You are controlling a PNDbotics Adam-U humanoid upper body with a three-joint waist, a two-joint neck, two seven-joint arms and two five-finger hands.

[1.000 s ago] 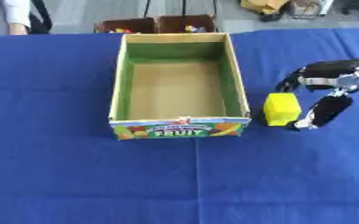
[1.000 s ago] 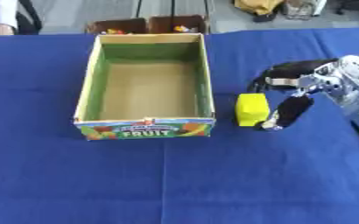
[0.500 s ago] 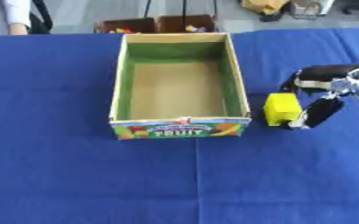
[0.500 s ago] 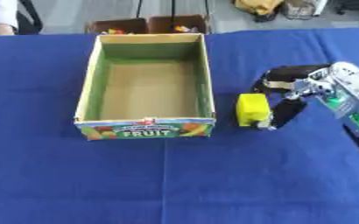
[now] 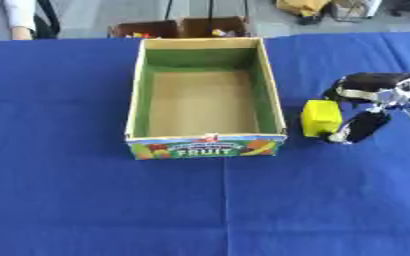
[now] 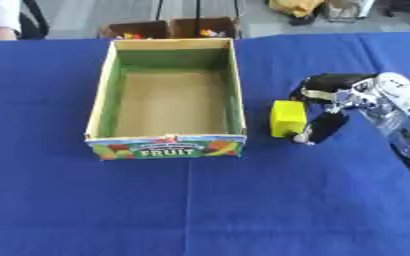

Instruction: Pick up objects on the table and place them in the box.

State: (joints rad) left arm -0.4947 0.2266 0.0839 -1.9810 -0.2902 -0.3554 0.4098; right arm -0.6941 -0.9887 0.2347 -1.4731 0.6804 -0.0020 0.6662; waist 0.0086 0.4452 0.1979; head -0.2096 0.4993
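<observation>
Fingers of our right hand (image 6: 331, 107) curl round the yellow block (image 6: 288, 118); we should lift it clear of the fruit box (image 6: 235, 107) wall first.

The right hand (image 6: 331, 107) has glossy black fingers (image 6: 324, 126) and a silver, metallic wrist with dark gaps; its forearm (image 6: 399, 120) is silver-grey.

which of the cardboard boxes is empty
The big fruit box on the blue table beside the yellow block; the two small brown boxes behind hold colourful items.
</observation>
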